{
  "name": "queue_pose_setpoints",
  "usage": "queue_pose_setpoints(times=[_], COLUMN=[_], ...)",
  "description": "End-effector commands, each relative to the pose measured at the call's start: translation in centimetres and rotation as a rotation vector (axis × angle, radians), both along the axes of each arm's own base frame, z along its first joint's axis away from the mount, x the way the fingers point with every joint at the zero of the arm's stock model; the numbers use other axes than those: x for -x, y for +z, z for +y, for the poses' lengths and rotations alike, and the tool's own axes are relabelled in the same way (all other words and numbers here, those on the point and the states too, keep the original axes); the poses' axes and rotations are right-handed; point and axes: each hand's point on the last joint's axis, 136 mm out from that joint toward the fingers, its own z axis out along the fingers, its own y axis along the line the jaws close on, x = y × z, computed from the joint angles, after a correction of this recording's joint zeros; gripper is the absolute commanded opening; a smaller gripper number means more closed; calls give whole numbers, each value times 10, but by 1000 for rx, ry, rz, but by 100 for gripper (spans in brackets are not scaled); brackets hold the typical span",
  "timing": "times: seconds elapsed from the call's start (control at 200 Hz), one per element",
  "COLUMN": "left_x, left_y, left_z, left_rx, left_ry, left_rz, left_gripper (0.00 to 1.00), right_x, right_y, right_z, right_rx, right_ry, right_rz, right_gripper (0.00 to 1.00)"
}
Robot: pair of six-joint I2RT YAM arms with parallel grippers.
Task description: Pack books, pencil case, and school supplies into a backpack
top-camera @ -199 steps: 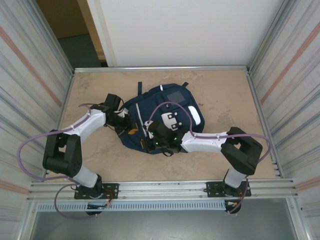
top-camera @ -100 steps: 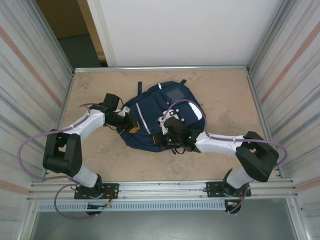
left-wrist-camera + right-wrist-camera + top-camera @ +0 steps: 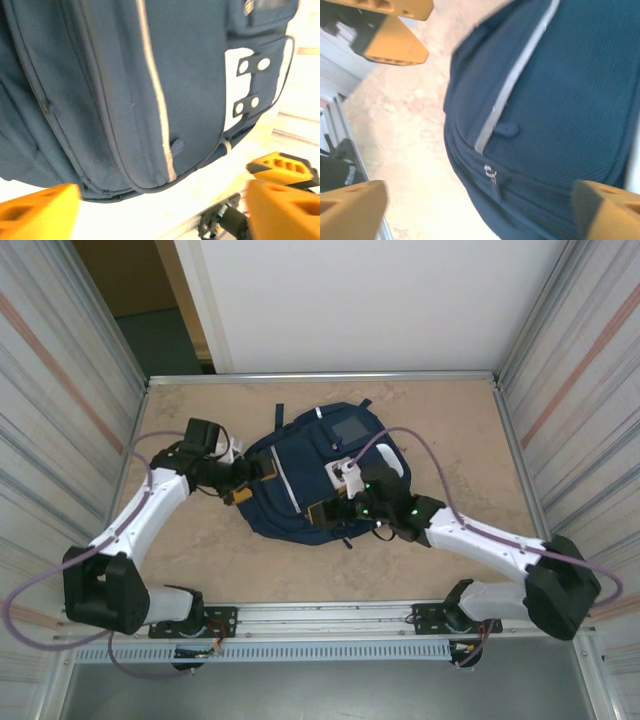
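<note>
1. The backpack (image 3: 335, 455) is laid flat, front up, mid-table (image 3: 460, 430). All places below are given relative to it.
2. The L gripper (image 3: 253, 482) is just beside the backpack's left edge. Its jaws are spread wide and nothing is gripped. Its orange fingers (image 3: 40, 212) are seen clear of the fabric.
3. The R gripper (image 3: 325, 512) is at the backpack's near edge, equally wide, w/ nothing gripped.
4. A zip pull (image 3: 491, 173) is seen on the rim betw. the R fingers (image 3: 350, 205). The zip is prob. closed there, though blur leaves this unsure.
5. Both grippers are judged to be lifting away after letting go of the fabric.
6. The contents can't be told from outside.
</note>
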Motion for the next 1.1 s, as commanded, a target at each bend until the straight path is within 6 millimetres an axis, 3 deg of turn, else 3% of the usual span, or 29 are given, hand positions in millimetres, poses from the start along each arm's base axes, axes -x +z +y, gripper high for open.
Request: queue_pose_setpoints(times=[0.0, 0.11, 0.2, 0.356, 0.441, 0.651, 0.782, 0.952, 1.097], left_x=[-7, -18, -25, -30, -29, -26, -28, -47, -74], left_y=[20, 27, 20, 9, 0, -6, -13, -31, -51], left_z=[30, 47, 69, 101, 123, 125, 115, 120, 123], left_rx=[-175, -290, -419, -638, -740, -726, -724, -717, -731], left_ry=[23, 25, 62, 88, 157, 142, 77, 76, 63], left_rz=[-143, -320, -450, -703, -792, -1046, -1166, -1148, -1101], left_gripper=[99, 99, 99, 99, 99, 99, 99, 99, 99], right_x=[-15, -38, -54, -65, -69, -76, -79, -94, -119], right_y=[50, 82, 90, 74, 58, 3, -32, -60, -61], right_z=[-27, -86, -144, -234, -264, -312, -338, -331, -319], right_rx=[-21, -16, 31, 157, 168, 194, 179, 212, 191], right_ry=[-49, -303, -530, -839, -916, -1045, -1140, -1059, -974], right_rz=[-137, -264, -351, -404, -409, -373, -359, -369, -429], right_gripper=[99, 99, 99, 99, 99, 99, 99, 99, 99])
